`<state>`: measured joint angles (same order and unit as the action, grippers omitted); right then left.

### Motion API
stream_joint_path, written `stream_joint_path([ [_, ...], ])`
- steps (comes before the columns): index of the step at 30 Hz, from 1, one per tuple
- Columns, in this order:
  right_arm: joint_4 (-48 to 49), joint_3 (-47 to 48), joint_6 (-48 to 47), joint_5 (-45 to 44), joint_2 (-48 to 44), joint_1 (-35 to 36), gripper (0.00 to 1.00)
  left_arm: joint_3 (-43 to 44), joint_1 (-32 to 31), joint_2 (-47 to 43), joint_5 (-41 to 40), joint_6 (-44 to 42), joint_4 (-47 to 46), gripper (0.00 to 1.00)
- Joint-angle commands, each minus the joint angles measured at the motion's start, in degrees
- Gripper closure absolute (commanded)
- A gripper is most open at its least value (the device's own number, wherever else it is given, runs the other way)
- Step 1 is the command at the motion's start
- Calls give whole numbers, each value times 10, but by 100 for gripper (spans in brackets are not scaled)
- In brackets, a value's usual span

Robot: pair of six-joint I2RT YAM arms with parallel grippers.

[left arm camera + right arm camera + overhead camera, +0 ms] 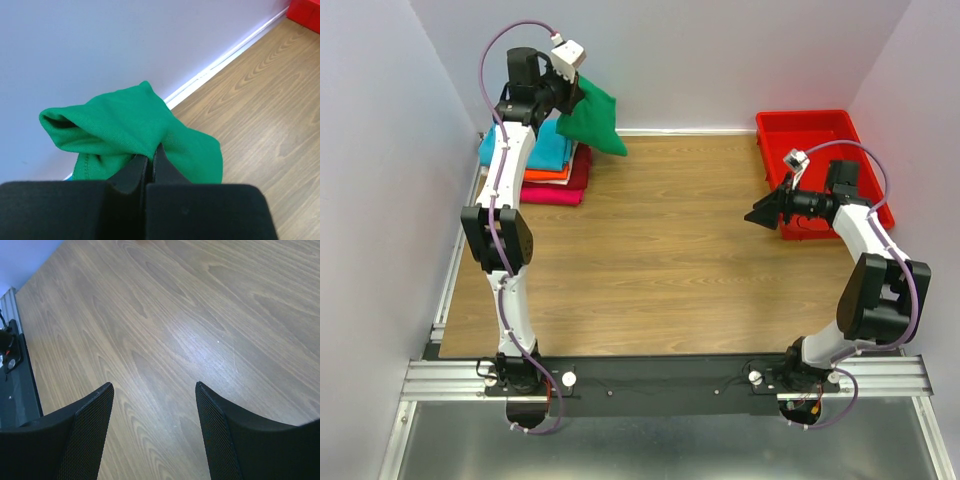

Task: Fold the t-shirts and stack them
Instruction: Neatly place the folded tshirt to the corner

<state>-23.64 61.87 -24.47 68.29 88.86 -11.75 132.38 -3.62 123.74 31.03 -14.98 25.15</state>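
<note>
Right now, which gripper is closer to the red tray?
Right. The right gripper hovers open beside the red tray; the left gripper is across the table, shut on the green t-shirt.

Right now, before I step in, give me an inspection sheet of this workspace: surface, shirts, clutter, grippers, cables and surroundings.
Surface: wooden table, no spills or damage seen.
Job's things: green t-shirt bunched and lifted off the table at back left; stack of folded t-shirts beside it, turquoise on top, then orange, dark red, magenta.
Clutter: red tray at back right, partly hidden by the right arm.
Grippers: left gripper shut on the green t-shirt; right gripper open, holding nothing, above the table.
Cables: purple cables run along both arms.
Surroundings: pale walls on three sides; metal rail at the near edge.
</note>
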Motion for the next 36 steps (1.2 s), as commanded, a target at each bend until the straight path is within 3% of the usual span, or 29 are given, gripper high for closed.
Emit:
stream_joint_path([
  [1,-18,-1,-15,7,12,-3,27,21,15,12,49,1,-41,100],
  [12,-28,3,-23,4,23,-3,27,-22,27,-19,45,-1,-9,100],
  [20,-37,6,-33,1,23,-3,27,-99,30,-71,133,28,-10,100],
  [28,-50,12,-44,-7,24,-3,27,-163,-45,-120,163,75,-26,100],
  [32,-55,13,-49,-11,21,-3,27,-224,-89,-149,155,147,-89,100],
  [36,-60,15,-54,-18,19,-3,27,-289,-131,-167,150,305,-227,100],
])
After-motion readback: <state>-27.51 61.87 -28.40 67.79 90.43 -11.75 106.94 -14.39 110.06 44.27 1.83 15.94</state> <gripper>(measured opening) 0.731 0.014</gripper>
